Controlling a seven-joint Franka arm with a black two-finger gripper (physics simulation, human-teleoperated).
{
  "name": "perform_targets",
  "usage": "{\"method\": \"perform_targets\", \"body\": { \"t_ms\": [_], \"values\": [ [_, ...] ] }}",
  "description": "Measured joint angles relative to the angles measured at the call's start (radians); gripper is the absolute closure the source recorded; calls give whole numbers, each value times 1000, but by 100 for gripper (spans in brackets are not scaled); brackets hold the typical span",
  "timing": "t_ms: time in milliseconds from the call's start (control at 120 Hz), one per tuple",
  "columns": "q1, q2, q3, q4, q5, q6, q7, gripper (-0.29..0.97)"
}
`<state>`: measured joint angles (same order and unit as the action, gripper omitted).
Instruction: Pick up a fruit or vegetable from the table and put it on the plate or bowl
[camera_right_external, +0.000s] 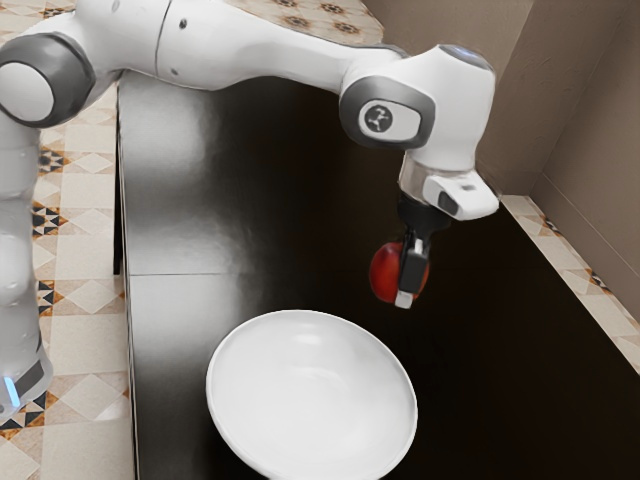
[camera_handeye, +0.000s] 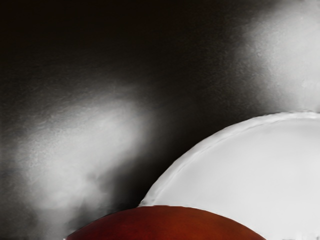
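Grips round red fruit (camera_right_external: 382, 270) in black hand (camera_right_external: 400, 286) above dark desk (camera_right_external: 250, 200); yet to drop into shallow white bowl (camera_right_external: 310, 400).

Side overview, wrist closeup, shared bowl (camera_right_external: 310, 395)

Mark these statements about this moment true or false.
1. The fingers grip a red fruit. True.
2. The fruit lies in the bowl. False: it is held in the air, clear of the bowl.
3. The bowl is white and empty. True.
4. The table is light wood. False: it is black.
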<state>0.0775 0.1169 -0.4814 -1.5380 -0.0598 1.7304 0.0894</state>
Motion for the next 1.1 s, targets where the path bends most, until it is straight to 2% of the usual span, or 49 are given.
{"method": "perform_targets", "body": {
  "t_ms": [83, 183, 317, 433, 542, 608, 842, 975, 1100],
  "values": [
    [-24, -59, -87, -78, 1, -1, -4, 15],
    [-60, -127, -136, -189, -19, 21, -8, 15],
    [-155, -146, -157, -239, -40, 46, -13, 15],
    [-182, -144, -149, -244, -43, 62, -17, 15],
    [-131, -143, -141, -244, -42, 73, -20, 15],
    [-75, -142, -140, -244, -42, 77, -20, 7],
    [106, -143, -138, -243, -43, 87, -20, 2],
    [107, -146, -114, -242, -36, 96, -19, 1],
    [60, -146, -96, -240, -34, 100, -19, 0]
  ]
}}
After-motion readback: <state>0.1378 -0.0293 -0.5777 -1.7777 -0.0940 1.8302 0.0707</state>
